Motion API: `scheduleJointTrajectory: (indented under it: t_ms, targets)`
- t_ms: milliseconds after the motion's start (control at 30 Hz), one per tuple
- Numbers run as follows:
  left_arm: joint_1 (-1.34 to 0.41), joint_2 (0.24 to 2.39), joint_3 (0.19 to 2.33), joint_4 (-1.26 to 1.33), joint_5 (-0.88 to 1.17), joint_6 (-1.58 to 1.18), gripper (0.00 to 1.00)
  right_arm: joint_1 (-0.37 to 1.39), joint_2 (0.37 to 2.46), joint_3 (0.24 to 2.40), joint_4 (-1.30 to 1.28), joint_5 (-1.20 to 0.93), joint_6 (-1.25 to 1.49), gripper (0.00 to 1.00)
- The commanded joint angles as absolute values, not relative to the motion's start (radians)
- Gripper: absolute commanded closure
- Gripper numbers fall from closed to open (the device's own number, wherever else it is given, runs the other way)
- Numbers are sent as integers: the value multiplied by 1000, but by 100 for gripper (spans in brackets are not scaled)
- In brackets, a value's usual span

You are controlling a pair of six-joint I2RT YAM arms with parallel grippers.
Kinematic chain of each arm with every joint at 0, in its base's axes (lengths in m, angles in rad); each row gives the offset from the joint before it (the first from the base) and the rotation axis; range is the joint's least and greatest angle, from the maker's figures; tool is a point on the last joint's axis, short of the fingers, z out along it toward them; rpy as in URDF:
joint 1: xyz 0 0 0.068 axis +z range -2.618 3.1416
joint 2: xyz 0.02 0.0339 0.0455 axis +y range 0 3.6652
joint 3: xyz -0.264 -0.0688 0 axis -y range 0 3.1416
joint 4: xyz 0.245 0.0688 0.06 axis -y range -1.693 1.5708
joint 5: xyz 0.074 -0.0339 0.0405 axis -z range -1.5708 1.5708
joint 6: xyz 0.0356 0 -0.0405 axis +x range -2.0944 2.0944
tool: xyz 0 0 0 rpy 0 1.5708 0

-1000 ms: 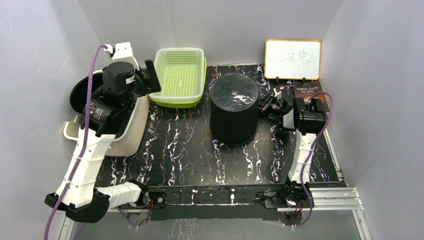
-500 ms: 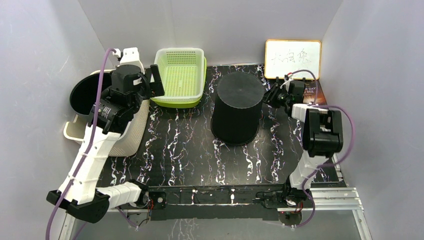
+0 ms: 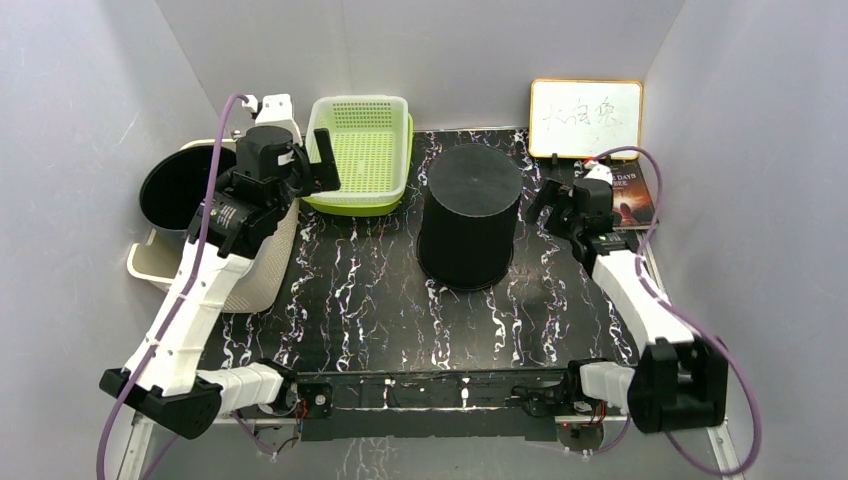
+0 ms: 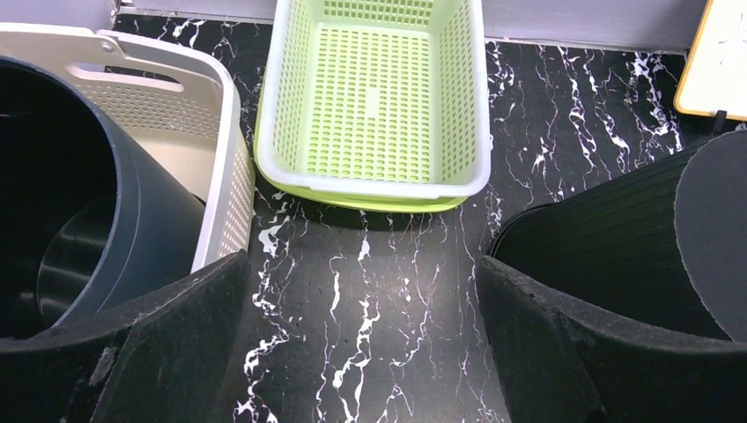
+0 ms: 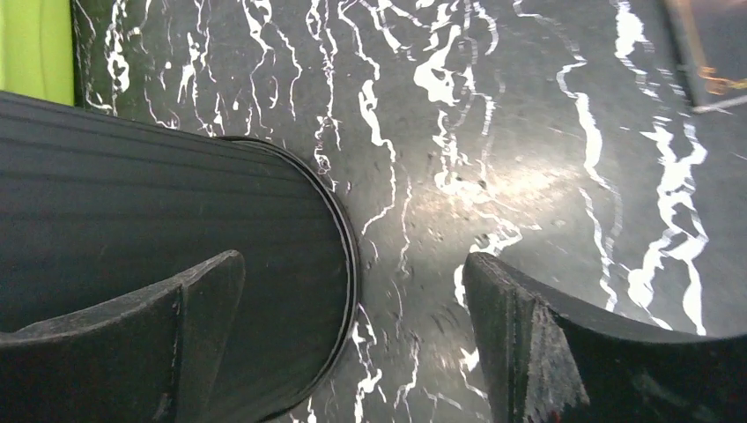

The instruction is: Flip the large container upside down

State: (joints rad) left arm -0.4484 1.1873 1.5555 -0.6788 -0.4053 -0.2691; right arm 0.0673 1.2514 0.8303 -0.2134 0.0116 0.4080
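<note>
Large black ribbed plastic container (image 3: 470,225) rim-down at centre of black marbled desk (image 3: 380,290), long axis upright. Right hand (image 3: 547,203) just beside its right wall, fingers apart, empty; left hand (image 3: 322,165) also apart, farther off.

Illumination was bright, even and diffuse; shadows were soft. Glare marked the desk (image 5: 493,189) in the right wrist view.

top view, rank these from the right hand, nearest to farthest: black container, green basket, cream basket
1. black container, just left of the right hand
2. green basket, back centre-left
3. cream basket, far left
</note>
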Motion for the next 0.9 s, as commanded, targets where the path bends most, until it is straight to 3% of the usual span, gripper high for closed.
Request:
scheduleJointTrajectory:
  t_ms: [0,233,567,733,867]
  targets:
    - [-452,1202,1575,-643,-380,-254,2,73,1062,854,-306,112,389,2]
    - [-453,1235,1573,-633,-330,-265,2,159,991,826,-409,40,442,2]
    - [-453,1251,1513,-624,-325,-274,2,259,642,704,-560,-40,500,2]
    - [-453,1254,1502,-615,-318,-282,2,278,703,583,-401,-139,577,2]
    - [-452,1262,1523,-637,-329,-268,2,394,807,562,-277,-60,616,2]
